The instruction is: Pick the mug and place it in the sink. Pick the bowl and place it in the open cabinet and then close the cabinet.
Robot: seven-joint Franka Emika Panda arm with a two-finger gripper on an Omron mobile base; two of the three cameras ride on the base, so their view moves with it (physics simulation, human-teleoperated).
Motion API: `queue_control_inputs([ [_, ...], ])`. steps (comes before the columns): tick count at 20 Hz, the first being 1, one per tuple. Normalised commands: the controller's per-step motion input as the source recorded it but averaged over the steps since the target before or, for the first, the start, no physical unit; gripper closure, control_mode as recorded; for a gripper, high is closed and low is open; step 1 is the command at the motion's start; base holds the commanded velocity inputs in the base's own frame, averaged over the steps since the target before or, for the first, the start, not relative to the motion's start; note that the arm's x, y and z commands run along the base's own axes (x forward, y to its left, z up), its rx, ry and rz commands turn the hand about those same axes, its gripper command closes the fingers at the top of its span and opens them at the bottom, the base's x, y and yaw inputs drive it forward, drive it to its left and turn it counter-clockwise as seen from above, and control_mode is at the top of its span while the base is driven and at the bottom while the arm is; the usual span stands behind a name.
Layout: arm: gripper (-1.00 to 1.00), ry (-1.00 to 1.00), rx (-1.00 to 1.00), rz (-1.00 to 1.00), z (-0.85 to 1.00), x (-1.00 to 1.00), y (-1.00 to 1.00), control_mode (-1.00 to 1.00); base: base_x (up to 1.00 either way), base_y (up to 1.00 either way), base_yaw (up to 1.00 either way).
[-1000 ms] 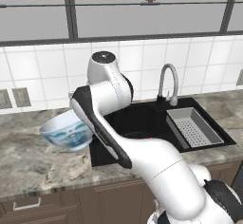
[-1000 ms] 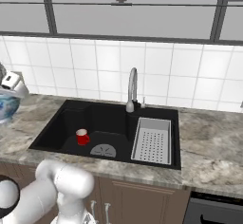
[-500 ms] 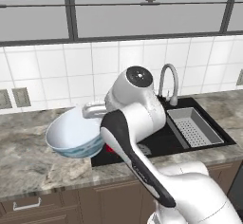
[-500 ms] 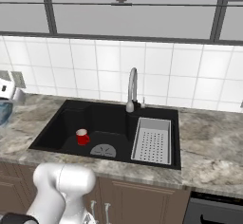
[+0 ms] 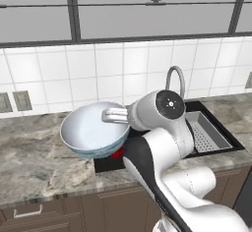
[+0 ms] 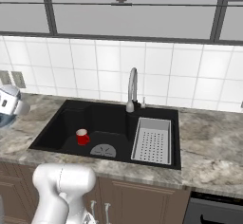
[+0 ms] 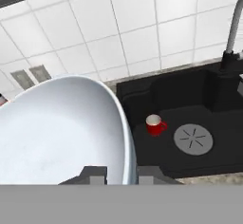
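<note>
The claw is pinching the rim of the bowl, one dark fingertip inside the rim and the other outside it. Seen from the hand camera, the bowl's smooth white inside spreads across the left half of the picture. From the left base camera the bowl hangs in the air, tilted so its opening faces the camera, with a strip of blue-teal pattern showing along its lower edge. It sits above the grey marble table, at the left end of the sink.

The white arm curves up from the lower right of that view to reach the bowl.

The sink is a black recessed basin set into the table. The mug, small and bright red, stands upright on the basin floor with its handle to the right, just left of the round grey drain. A pale perforated tray lies in the right part of the basin. The curved metal faucet rises behind the basin. White wall tiles run behind the table, with two outlets at the left.
</note>
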Motion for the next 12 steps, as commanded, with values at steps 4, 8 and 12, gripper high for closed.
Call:
queue_control_inputs([
  [4,1.00,0.00,0.27,-0.48,0.28,-0.37,-0.28,-1.00,0.00,0.00,0.00],
  [8,1.00,0.00,0.21,-0.50,0.31,-0.48,-0.18,-1.00,0.00,0.00,0.00],
  [12,1.00,0.00,0.16,-0.38,0.48,-0.36,-0.20,-1.00,0.00,0.00,0.00],
])
